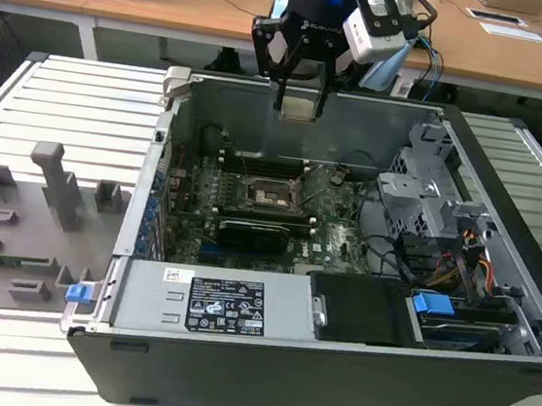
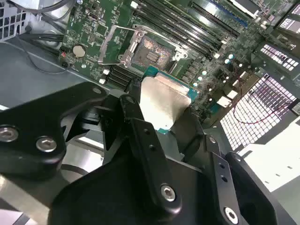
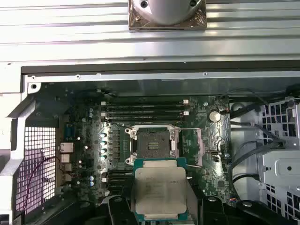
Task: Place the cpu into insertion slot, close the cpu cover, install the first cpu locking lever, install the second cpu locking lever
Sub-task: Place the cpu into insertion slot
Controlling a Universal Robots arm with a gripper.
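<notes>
My gripper (image 1: 301, 97) is shut on the cpu (image 1: 300, 104), a flat square chip with a silver-grey top, and holds it high over the open computer case. In both wrist views the cpu (image 3: 159, 190) (image 2: 164, 101) sits between the black fingers (image 2: 136, 117). The insertion slot (image 3: 152, 143) (image 2: 149, 50) (image 1: 270, 192) lies bare on the green motherboard (image 3: 206, 140), below the chip and apart from it. The cpu cover (image 2: 114, 47), a thin metal frame with a square cut-out, stands swung open beside the slot.
The case's metal walls (image 1: 162, 166) surround the board. A black card (image 1: 253, 232) lies in front of the slot, and a drive cage (image 1: 424, 196) with cables sits at the exterior view's right. Grey fixtures (image 1: 53, 183) stand on the slatted table at its left.
</notes>
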